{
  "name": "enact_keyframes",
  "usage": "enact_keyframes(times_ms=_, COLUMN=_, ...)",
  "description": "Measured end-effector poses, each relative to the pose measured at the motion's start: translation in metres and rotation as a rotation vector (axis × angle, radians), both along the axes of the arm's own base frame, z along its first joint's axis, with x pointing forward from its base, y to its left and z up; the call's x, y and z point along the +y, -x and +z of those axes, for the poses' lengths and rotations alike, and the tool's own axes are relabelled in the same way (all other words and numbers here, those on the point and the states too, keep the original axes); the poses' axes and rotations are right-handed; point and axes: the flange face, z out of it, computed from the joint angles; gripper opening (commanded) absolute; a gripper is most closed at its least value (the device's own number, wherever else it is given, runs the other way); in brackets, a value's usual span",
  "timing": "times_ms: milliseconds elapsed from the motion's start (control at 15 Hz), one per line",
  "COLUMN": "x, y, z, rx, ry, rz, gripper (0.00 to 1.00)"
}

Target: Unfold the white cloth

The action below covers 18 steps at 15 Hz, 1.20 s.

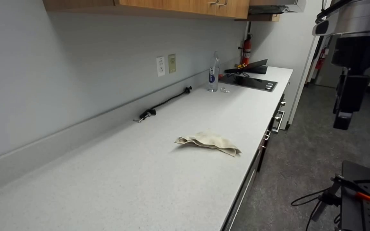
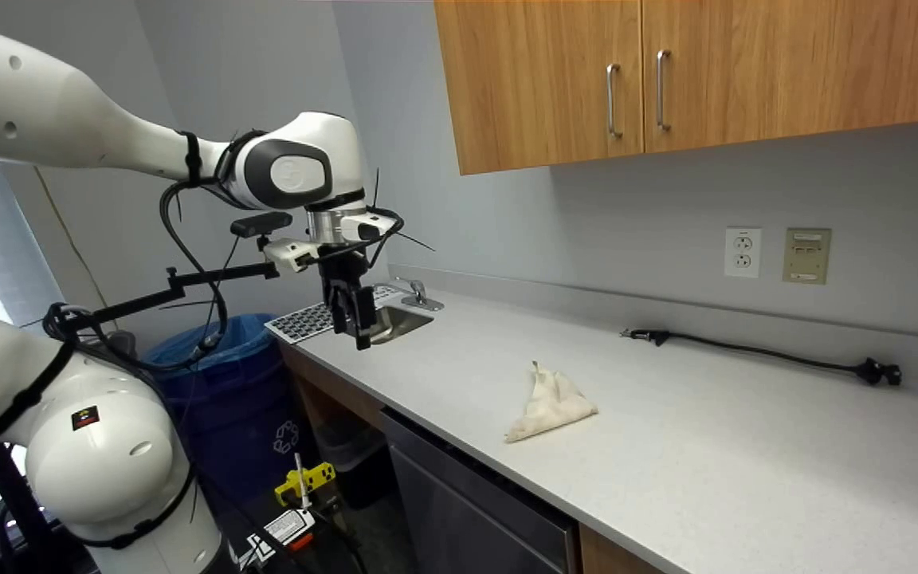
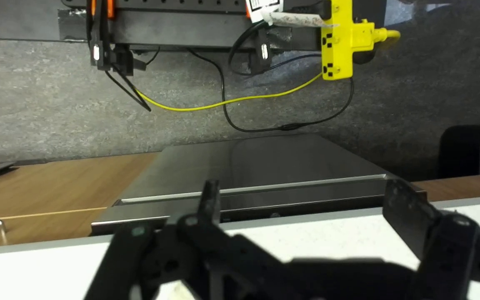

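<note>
Pre-grasp, I judge: my gripper (image 3: 304, 204), spread and empty; folded white cloth (image 2: 552, 406) on the counter (image 2: 706, 454), at the gripper's four o'clock in an exterior view. Next: reach across, pinch an edge.

Arm (image 2: 132, 143) bent at wrist (image 2: 307, 159), pincer (image 3: 304, 193) ptg. dn & spread wide.

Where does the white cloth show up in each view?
In an exterior view: white cloth, just right of and below centre.
In an exterior view: white cloth, likewise right of and below centre.
Wrist view: probably the cream sliver, bottom edge, left of centre.
Shared by all: the countertop.
</note>
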Motion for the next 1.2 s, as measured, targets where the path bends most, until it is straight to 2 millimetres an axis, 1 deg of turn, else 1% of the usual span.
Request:
enact_keyframes(times_ms=200, x=-0.003, y=-0.024, z=-0.01, rx=-0.053, ry=0.035, rz=0.015, gripper=1.0)
enact_keyframes(times_ms=467, x=-0.007, y=-0.066, z=-0.026, rx=-0.139, ry=0.102, rz=0.059, gripper=1.0)
enact_keyframes(times_ms=667, x=-0.009, y=-0.095, z=-0.037, rx=-0.158, ry=0.142, rz=0.087, gripper=1.0)
enact_keyframes(times_ms=733, x=-0.009, y=-0.1, z=-0.04, rx=-0.155, ry=0.146, rz=0.091, gripper=1.0)
enact_keyframes(times_ms=867, x=-0.007, y=-0.105, z=-0.041, rx=-0.152, ry=0.147, rz=0.094, gripper=1.0)
enact_keyframes(times_ms=1200, x=-0.011, y=-0.105, z=-0.044, rx=-0.144, ry=0.146, rz=0.092, gripper=1.0)
